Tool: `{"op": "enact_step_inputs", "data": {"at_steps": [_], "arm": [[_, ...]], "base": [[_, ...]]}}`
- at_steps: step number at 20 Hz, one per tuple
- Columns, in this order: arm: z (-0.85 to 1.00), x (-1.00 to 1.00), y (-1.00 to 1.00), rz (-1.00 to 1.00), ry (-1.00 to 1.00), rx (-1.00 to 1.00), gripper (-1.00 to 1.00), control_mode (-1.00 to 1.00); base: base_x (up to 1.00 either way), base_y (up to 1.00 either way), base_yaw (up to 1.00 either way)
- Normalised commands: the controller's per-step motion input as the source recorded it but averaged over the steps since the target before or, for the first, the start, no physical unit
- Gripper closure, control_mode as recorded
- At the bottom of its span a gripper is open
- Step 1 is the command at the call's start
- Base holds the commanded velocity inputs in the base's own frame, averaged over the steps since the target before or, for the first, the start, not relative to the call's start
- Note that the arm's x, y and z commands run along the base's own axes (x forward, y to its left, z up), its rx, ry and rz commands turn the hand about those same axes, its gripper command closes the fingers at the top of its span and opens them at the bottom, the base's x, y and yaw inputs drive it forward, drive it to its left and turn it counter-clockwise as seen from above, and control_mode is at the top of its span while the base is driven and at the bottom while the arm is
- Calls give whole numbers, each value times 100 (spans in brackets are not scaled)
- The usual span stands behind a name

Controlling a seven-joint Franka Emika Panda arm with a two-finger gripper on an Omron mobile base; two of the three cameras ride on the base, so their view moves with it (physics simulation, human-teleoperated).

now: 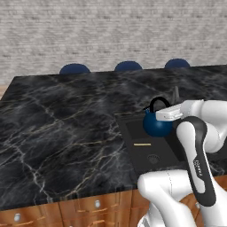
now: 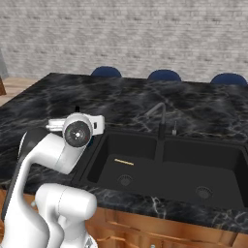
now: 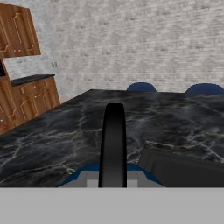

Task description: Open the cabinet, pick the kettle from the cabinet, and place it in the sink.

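The kettle [image 1: 156, 125] was already out of the cabinet and in the robot's grip, so the opening and picking steps looked finished; only the placing remained. In the left base view the dark-blue kettle hung at the left rim of the sink [image 1: 133, 153], over the edge where the black marble counter [image 1: 57, 133] met the basin, and it did not appear to rest on anything. I judged it still needed to travel right and down before release.

The gripper [image 1: 165, 116] was clamped on the kettle's black loop handle [image 3: 113, 144]; in the hand view that handle rose straight up the middle, with the blue body just below it. The hand lay roughly level, pointing across the counter towards the far brick wall [image 3: 144, 39], with the forearm folded back towards the base.

In the right base view the wrist stood at the basin's left edge, well apart from the slim faucet [image 2: 160, 127]. A small yellow object [image 2: 124, 162] lay on the basin floor. Three blue stool tops [image 2: 164, 75] showed beyond the counter's far edge.
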Motion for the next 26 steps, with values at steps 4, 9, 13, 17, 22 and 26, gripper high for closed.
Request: {"op": "enact_step_inputs", "data": {"at_steps": [4, 9, 13, 17, 22, 26], "arm": [[0, 0, 0, 0, 0, 0, 100, -100], [0, 0, 0, 0, 0, 0, 100, -100], [0, 0, 0, 0, 0, 0, 100, -100], [0, 0, 0, 0, 0, 0, 100, -100], [0, -1, 0, 1, 0, 0, 100, -100], [0, 0, 28, -8, 0, -16, 100, -100]], "base": [[0, 0, 0], [0, 0, 0], [0, 0, 0], [0, 0, 0], [0, 0, 0], [0, 0, 0]]}}
